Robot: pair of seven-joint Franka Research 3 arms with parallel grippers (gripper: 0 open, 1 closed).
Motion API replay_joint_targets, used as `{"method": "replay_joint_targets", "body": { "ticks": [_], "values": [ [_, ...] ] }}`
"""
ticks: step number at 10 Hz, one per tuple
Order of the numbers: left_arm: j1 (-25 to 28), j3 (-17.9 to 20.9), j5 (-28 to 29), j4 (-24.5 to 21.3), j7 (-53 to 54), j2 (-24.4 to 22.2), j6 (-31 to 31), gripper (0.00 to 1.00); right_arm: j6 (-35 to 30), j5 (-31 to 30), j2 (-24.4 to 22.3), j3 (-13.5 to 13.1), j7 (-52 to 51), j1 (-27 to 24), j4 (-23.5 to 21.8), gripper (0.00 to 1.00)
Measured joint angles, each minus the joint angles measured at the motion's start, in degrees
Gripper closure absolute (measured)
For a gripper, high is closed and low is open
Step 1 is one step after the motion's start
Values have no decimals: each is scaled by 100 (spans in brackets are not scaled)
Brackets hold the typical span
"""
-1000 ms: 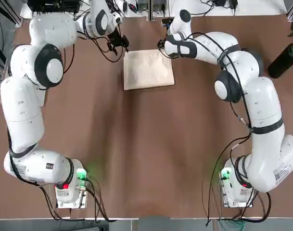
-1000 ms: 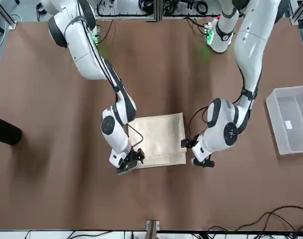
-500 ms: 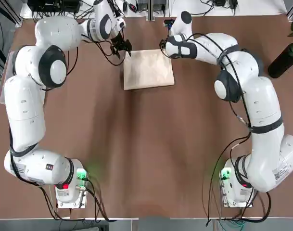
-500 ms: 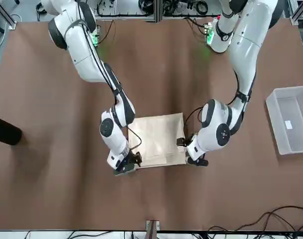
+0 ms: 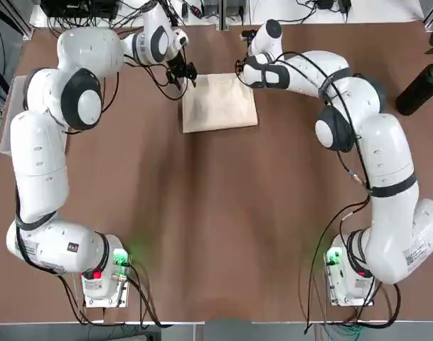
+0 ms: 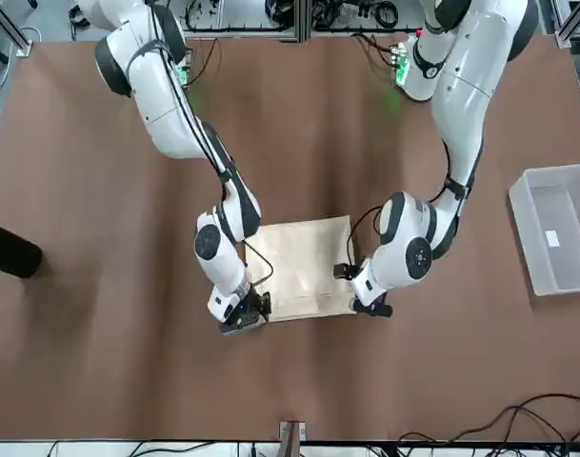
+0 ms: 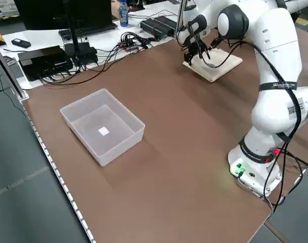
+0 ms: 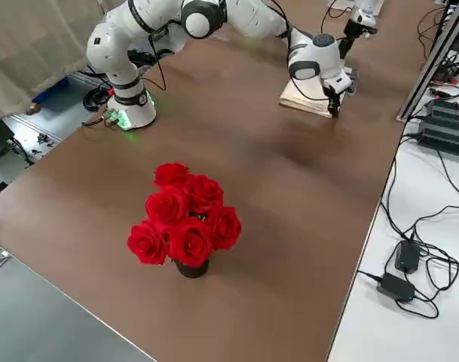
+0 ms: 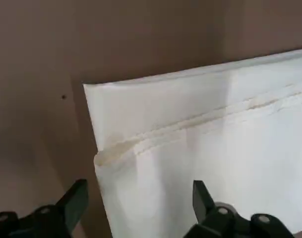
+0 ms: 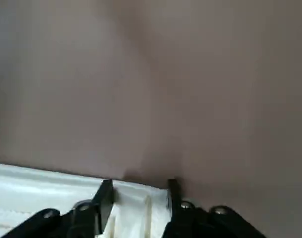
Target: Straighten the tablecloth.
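The tablecloth point(image 5: 220, 103) lies folded, nothing spread yet, its far corners between the spread left gripper point(image 9: 136, 208) and half-closed right gripper point(image 10: 137, 198).

A cream-beige tablecloth point(image 5: 220, 103) of thin matt fabric, folded, with a stitched hem and soft creases. It lies on a smooth, matt brown desk point(image 5: 216, 227). The arms' shells are glossy white plastic. A translucent plastic bin point(image 7: 103, 126) looks frosted and smooth.

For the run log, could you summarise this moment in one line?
tablecloth: folded | left gripper: open, straddling far corner | right gripper: half-closed at other far corner
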Motion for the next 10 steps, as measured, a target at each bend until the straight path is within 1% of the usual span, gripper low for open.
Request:
{"method": "replay_joint_targets", "body": {
  "ticks": [1,2,3,4,5,6,7,8,9,10],
  "values": [
    [0,6,0,0,0,9,0,8,0,0,1,3,6,20,1,68],
    [0,8,0,-2,0,38,17,11,32,0,4,5,24,47,1,81],
    [0,12,0,-3,0,125,171,12,166,0,17,9,34,95,1,85],
    [-3,12,0,-3,0,194,297,15,270,0,36,10,40,143,0,86],
    [-11,10,0,-3,0,231,363,24,331,0,47,10,42,186,0,94],
    [-18,8,0,0,0,233,379,40,359,0,48,8,44,201,0,97],
    [-22,6,0,10,0,233,383,57,362,0,48,-7,44,189,1,97],
    [-25,5,0,22,0,233,389,64,365,0,48,-17,40,150,5,97],
    [-36,3,0,34,0,233,391,70,365,0,48,-21,18,102,8,97],
    [-71,2,0,48,0,233,396,79,365,0,48,-23,-12,72,13,97]
  ]
}}
